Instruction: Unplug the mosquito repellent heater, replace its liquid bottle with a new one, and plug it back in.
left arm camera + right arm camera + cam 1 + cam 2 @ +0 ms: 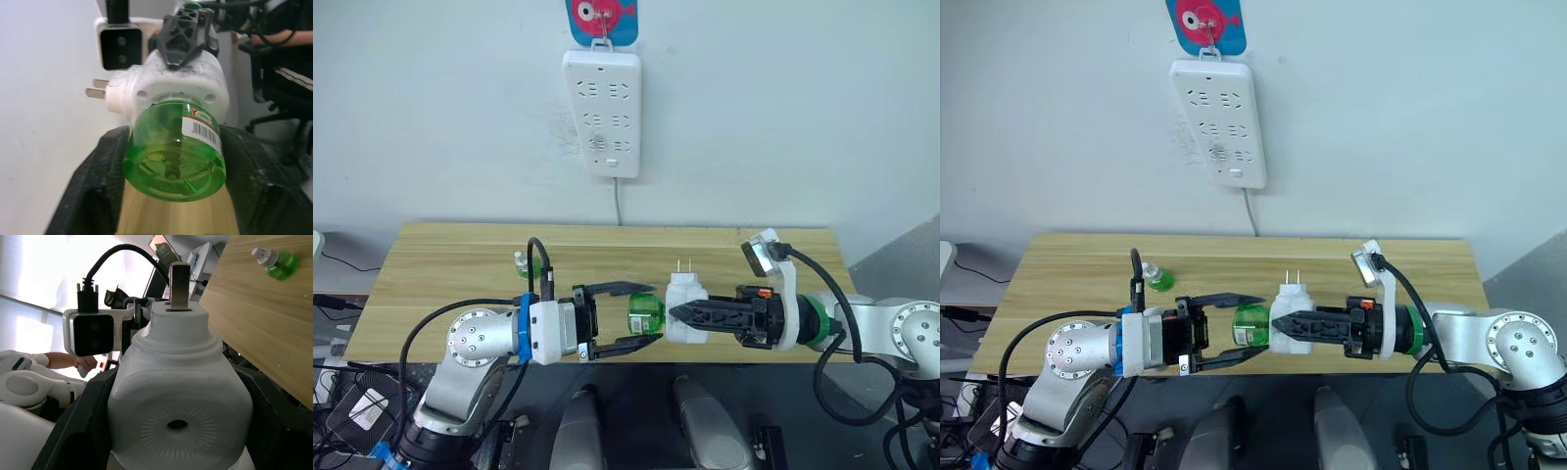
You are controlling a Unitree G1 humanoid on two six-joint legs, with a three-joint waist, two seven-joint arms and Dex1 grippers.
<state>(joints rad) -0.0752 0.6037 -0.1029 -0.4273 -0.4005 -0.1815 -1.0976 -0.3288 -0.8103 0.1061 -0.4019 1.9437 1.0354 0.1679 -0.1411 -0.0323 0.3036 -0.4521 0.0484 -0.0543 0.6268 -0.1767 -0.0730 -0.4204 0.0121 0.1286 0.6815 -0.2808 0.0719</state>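
Mosquito repellent heater (pixel 684 305), small white rounded plastic unit, prongs up, lower centre, pinched by right gripper (pixel 680 313) | unplugged from long white wall power strip (pixel 601 113) | attached green bottle (pixel 645 314) between spread left gripper (pixel 646 315) fingers, unscrewing likely underway | second green bottle (pixel 529 267) waits on wooden table (pixel 450 274).

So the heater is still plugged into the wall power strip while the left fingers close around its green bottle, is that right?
Not quite: the heater is unplugged, held by the right gripper over the table's front edge, prongs bare, as the left eye view shows. The left gripper's fingers do flank the green bottle.
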